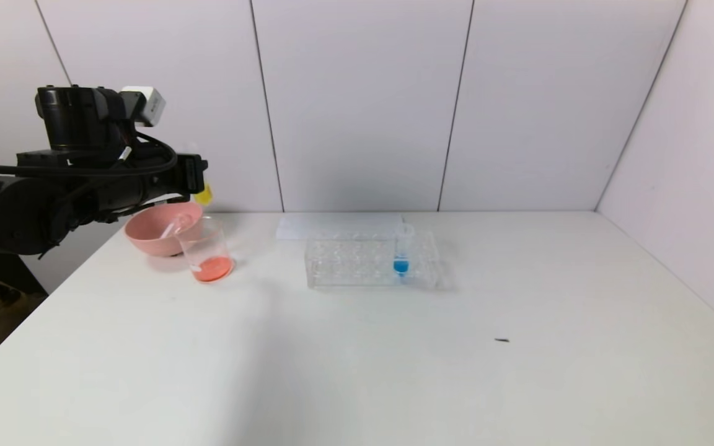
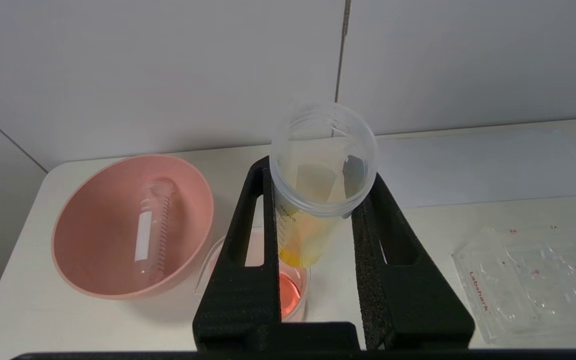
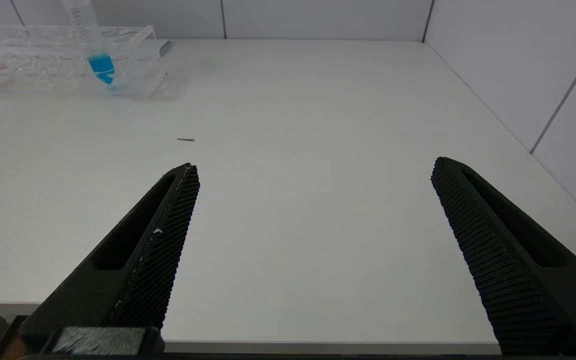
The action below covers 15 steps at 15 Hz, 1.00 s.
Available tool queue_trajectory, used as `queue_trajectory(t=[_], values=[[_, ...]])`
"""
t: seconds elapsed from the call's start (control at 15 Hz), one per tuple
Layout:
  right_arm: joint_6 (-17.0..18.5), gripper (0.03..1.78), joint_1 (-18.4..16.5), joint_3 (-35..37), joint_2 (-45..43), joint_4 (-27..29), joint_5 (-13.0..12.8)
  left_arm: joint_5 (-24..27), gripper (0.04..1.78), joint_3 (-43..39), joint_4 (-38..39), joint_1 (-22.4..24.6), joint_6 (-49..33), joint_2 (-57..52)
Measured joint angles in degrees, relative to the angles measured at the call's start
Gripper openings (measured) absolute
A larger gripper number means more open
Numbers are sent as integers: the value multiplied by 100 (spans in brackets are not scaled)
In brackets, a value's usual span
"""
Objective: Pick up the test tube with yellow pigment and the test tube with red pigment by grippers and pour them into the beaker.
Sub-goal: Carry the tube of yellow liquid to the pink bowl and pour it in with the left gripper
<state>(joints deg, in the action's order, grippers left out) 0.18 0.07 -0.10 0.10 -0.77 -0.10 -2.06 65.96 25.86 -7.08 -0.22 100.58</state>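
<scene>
My left gripper [image 1: 194, 176] hangs at the table's far left, shut on the test tube with yellow pigment [image 2: 308, 220]. Its open mouth faces the wrist camera and yellow liquid sits in its round tip [image 1: 204, 196]. Directly below the tip stands the clear beaker [image 1: 208, 251], holding a layer of red-orange liquid [image 2: 290, 295]. No tube holding red pigment shows. An empty clear tube [image 2: 150, 230] lies in the pink bowl. My right gripper [image 3: 314, 165] is open with nothing between its fingers, low over the table's front edge, outside the head view.
The pink bowl [image 1: 146, 238] touches the beaker's far-left side. A clear tube rack [image 1: 357, 260] stands mid-table with a blue-liquid tube [image 1: 401, 257] upright in it. A white sheet [image 1: 338, 226] lies behind the rack. A small dark speck [image 1: 502, 340] lies right of centre.
</scene>
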Motion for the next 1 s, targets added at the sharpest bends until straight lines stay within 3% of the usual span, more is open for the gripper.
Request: queue_trajectory(t=[1.0], values=[[-2, 170, 2, 0, 0, 2, 0, 230, 44, -386, 84, 823, 84, -183]])
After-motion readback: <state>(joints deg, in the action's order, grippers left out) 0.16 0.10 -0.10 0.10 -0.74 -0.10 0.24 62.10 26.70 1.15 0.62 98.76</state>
